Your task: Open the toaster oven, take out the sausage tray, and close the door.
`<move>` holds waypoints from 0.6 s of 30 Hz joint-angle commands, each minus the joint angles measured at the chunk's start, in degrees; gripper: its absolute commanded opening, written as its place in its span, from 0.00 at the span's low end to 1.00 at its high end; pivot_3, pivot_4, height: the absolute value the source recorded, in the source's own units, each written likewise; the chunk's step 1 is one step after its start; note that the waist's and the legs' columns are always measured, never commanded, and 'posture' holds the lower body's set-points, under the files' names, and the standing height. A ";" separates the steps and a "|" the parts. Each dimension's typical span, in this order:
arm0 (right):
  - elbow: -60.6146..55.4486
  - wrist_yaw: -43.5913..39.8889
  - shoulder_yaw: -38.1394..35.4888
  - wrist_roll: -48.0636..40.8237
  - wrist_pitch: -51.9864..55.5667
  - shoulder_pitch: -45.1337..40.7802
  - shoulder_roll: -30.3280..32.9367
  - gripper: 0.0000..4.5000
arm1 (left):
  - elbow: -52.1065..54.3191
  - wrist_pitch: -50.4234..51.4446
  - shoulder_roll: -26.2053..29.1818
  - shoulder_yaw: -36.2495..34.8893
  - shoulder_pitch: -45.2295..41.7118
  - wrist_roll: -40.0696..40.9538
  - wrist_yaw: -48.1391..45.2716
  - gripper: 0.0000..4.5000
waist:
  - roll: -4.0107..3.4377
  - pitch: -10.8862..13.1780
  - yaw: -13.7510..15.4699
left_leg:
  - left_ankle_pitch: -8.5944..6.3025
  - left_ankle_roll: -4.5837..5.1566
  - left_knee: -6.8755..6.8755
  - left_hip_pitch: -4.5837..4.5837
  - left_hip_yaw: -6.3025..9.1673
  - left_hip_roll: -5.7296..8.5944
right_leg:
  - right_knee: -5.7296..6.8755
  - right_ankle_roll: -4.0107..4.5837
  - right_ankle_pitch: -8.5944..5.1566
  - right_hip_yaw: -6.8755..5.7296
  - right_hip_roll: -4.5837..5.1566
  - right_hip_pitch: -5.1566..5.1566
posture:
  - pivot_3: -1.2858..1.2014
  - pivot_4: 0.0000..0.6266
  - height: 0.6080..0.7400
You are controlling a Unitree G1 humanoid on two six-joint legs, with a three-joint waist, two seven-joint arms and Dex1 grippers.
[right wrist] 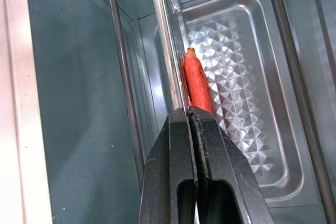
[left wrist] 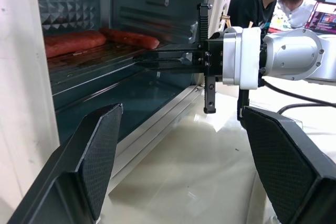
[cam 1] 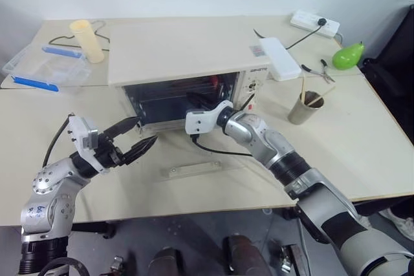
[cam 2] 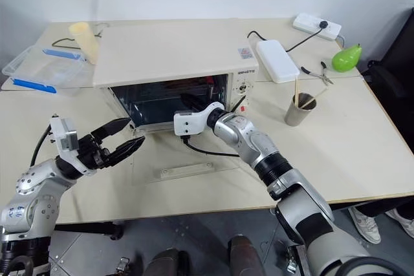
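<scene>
Cream surface [cam 1: 362,134], frame centre: toaster oven [cam 1: 187,63], door [cam 1: 194,171] down; right claw [right wrist: 187,115] pinched on sausage tray [right wrist: 239,85] rim; left claw [cam 1: 132,139] wide, empty.

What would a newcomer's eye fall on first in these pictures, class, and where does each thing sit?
The boxy cream-white toaster oven stands at the middle of the table, its clear glass door lying open flat in front. The right tool reaches inside, shut on the rim of the shiny ribbed metal sausage tray, where a red sausage lies. The left tool hangs open by the oven's left front corner.
</scene>
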State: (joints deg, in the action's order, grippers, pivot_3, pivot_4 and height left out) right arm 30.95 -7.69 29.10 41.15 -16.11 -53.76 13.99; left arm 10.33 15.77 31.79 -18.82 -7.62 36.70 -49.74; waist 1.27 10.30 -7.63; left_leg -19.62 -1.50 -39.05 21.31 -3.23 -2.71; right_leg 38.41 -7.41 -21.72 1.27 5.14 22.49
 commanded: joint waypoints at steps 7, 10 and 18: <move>-7.70 -3.90 -0.97 -1.39 -3.32 0.51 2.23 0.01 | -1.97 0.77 0.46 -0.67 -8.92 0.88 2.21 0.86 | -0.01 0.00 -0.22 | 0.00 0.00 0.01 0.00 0.10 0.07 | 0.08 0.00 0.00 -0.93 0.34 -0.03 | 0.52 0.24 1.00; -12.15 -7.00 -1.40 -2.84 -3.96 2.87 3.77 0.01 | -3.05 1.33 0.71 -0.81 -10.96 1.34 2.03 0.86 | 0.00 0.00 -0.10 | 0.00 0.00 0.03 0.05 0.23 0.10 | 0.09 0.00 0.00 -1.05 0.36 -0.03 | 0.52 0.24 1.00; -22.43 -13.62 -2.79 -5.78 -2.65 9.11 6.85 0.01 | -2.95 2.96 2.24 -1.54 -10.86 1.79 1.32 0.86 | 0.00 0.00 -0.17 | 0.01 -0.01 0.01 0.05 0.25 0.07 | 0.07 0.00 0.00 -1.10 0.35 -0.03 | 0.52 0.24 1.00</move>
State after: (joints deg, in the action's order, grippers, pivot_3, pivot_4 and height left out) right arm 13.03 -20.53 28.13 37.01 -18.47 -45.25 20.36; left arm 6.39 18.76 32.81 -18.33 -18.44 37.30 -48.56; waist 1.26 10.30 -7.80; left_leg -19.61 -1.51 -39.06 21.36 -2.98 -2.64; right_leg 38.49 -7.40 -21.72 0.18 5.49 22.45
